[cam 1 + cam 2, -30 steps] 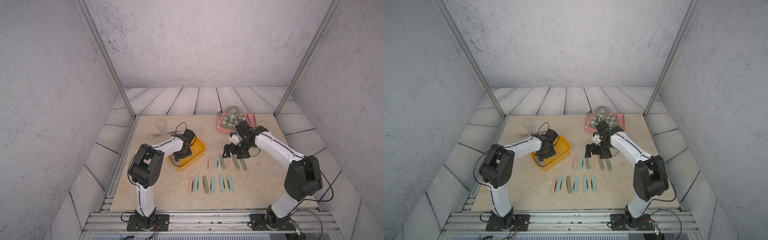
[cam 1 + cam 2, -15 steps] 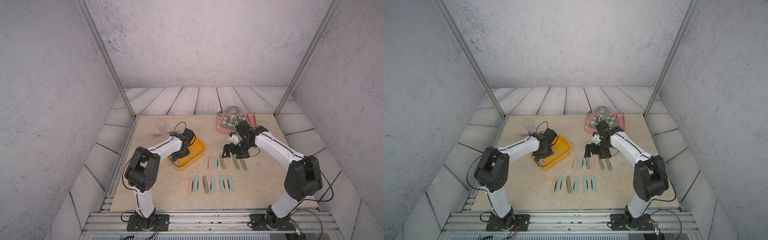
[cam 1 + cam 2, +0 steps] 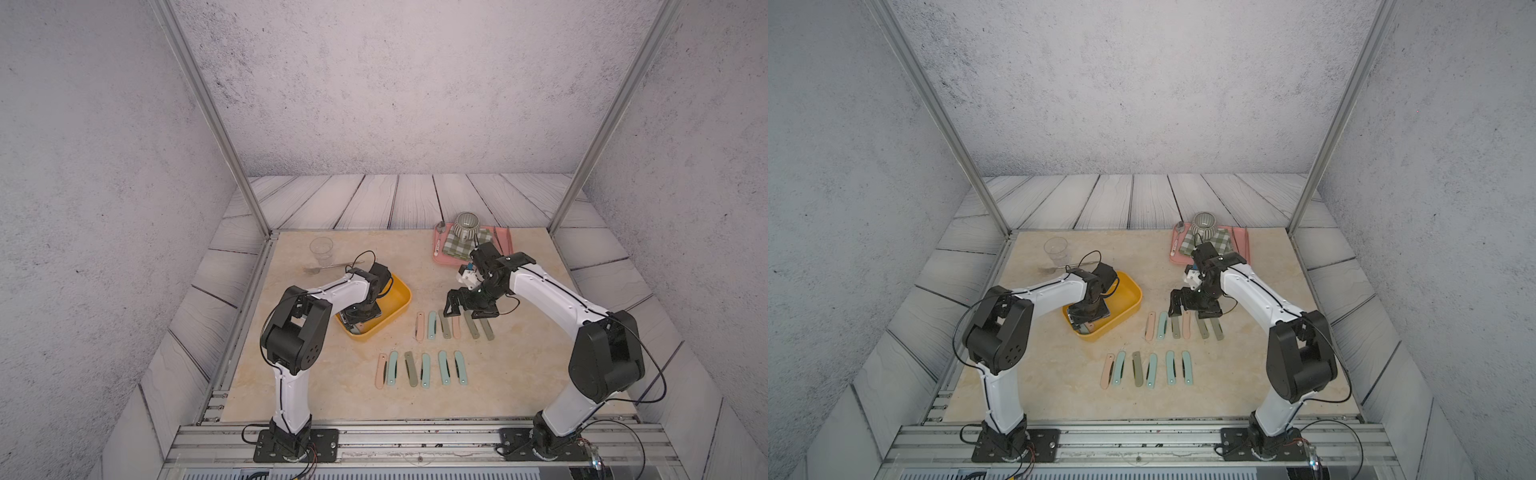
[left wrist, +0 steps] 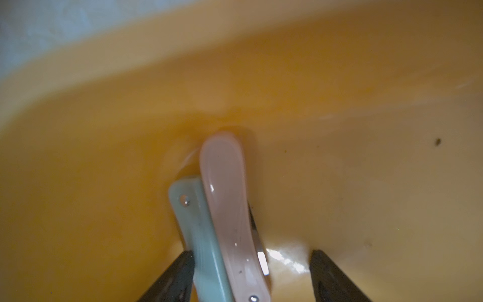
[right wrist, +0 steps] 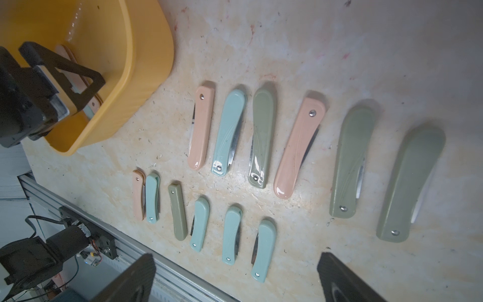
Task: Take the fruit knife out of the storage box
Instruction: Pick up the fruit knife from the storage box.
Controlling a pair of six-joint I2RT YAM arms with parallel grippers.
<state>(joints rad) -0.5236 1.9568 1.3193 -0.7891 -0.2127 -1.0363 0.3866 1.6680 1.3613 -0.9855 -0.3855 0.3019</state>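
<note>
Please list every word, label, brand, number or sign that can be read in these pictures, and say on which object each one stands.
No readable text anywhere.
Fruit knives and storage box: no print visible.
Olive knife: pale shapes near its rivet look like glare, not letters.
Spoon handle on the pink tray: marks too small to read.
</note>
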